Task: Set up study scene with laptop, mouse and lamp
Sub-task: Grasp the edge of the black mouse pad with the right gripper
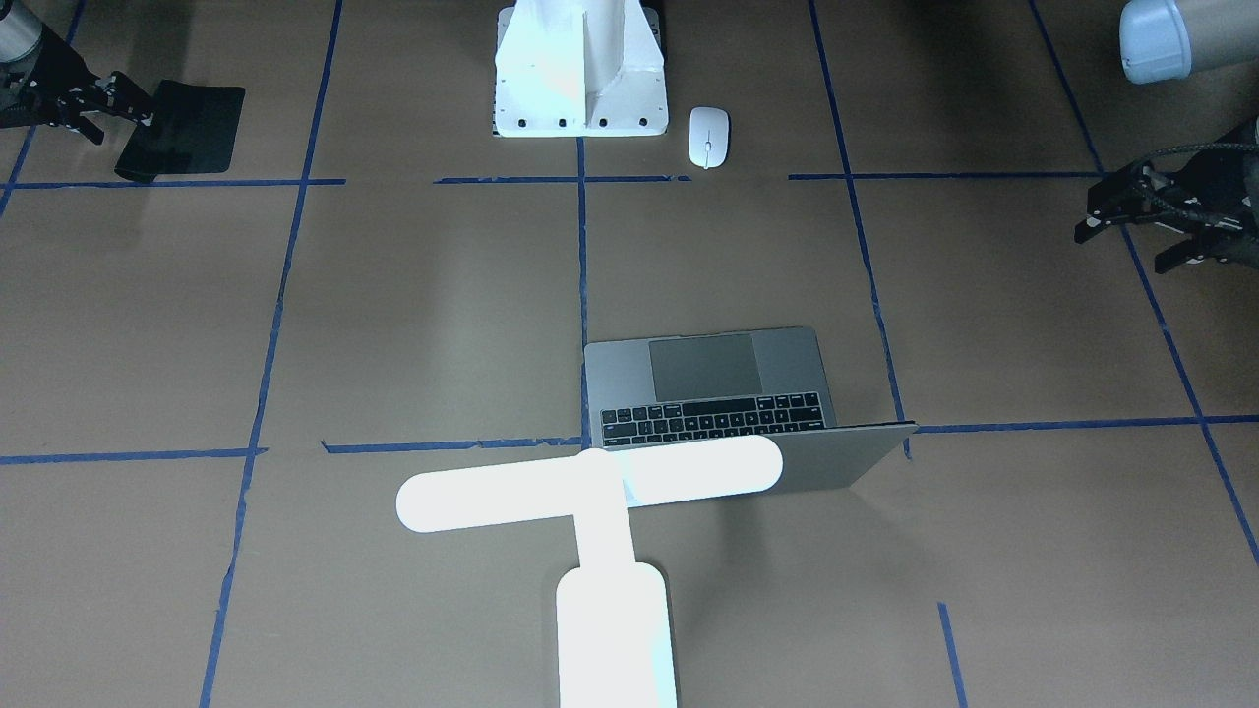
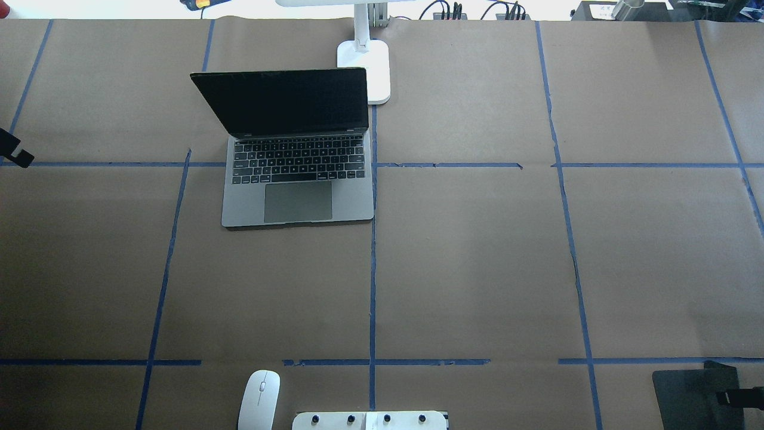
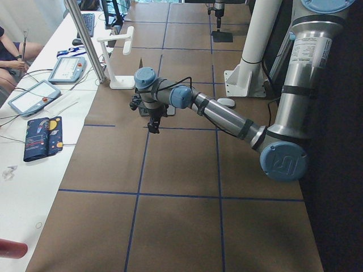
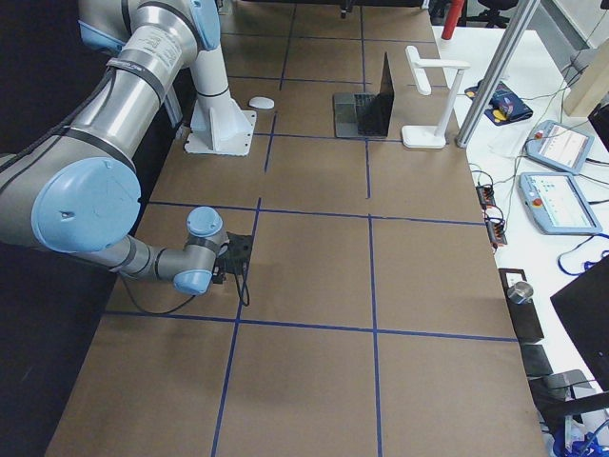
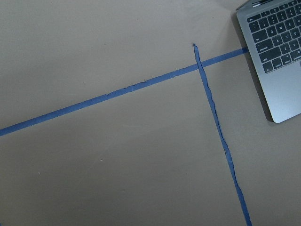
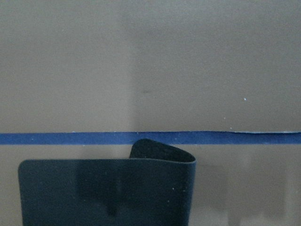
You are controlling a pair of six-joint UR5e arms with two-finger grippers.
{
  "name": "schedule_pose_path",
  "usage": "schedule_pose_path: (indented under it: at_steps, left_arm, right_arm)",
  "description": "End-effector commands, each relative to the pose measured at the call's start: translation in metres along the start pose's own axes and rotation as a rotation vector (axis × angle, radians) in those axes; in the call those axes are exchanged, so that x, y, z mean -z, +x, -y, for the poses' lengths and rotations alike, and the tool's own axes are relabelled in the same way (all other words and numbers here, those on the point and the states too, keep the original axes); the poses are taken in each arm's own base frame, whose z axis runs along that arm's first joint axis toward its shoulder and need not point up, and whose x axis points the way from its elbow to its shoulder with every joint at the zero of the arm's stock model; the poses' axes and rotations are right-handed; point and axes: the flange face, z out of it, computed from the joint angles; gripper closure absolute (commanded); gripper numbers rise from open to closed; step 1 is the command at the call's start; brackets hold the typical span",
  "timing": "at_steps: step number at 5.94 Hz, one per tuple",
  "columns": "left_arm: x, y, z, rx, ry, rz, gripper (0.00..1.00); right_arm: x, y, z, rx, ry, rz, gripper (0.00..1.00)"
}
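Left gripper (image 1: pixel 1123 250) hangs open and empty near the laptop (image 1: pixel 708 383), and my right gripper (image 1: pixel 118 126) is not holding the black mat (image 1: pixel 192 118) right by it.

Lamp (image 2: pixel 373 71): bar cut by top edge, overhead view. Mouse (image 2: pixel 259 397): end cut by bottom edge. Right gripper (image 1: pixel 118 113): jaws indistinct, upper left.

Lamp (image 2: pixel 364 71) just behind laptop (image 2: pixel 295 158); mouse (image 2: pixel 259 399) well apart, beside pedestal (image 2: pixel 370 421).
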Motion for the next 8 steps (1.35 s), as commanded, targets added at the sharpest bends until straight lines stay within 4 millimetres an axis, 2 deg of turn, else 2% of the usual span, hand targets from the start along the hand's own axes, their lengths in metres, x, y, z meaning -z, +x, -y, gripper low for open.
schedule_pose_path:
  at_steps: [1,2,3,4,5,7,8]
  left_arm:
    - [0.0,0.0,0.0,0.0,0.0,0.0,0.0]
    - [0.0,0.0,0.0,-0.001,0.001,0.0,0.0]
    - [0.0,0.0,0.0,0.0,0.0,0.0,0.0]
    - [0.001,0.0,0.0,0.0,0.002,-0.001,0.0]
    - [0.001,0.0,0.0,0.0,0.002,-0.001,0.0]
    - [0.001,0.0,0.0,0.0,0.002,-0.001,0.0]
    - [0.001,0.0,0.0,0.001,0.001,-0.001,0.0]
  right_arm:
    - [-0.005,-0.002,-0.002,-0.009,-0.006,0.0,0.41]
    - [-0.01,-0.007,-0.002,-0.005,-0.01,0.007,0.41]
    - [-0.01,-0.007,-0.002,-0.005,-0.007,0.008,0.54]
    - [-0.009,-0.007,-0.001,-0.005,-0.001,0.008,0.9]
    - [-0.009,-0.007,0.0,-0.003,0.011,0.01,1.0]
    - [-0.002,-0.015,0.001,-0.008,0.021,0.039,1.0]
    - [0.01,-0.037,0.012,-0.032,0.067,0.098,1.0]
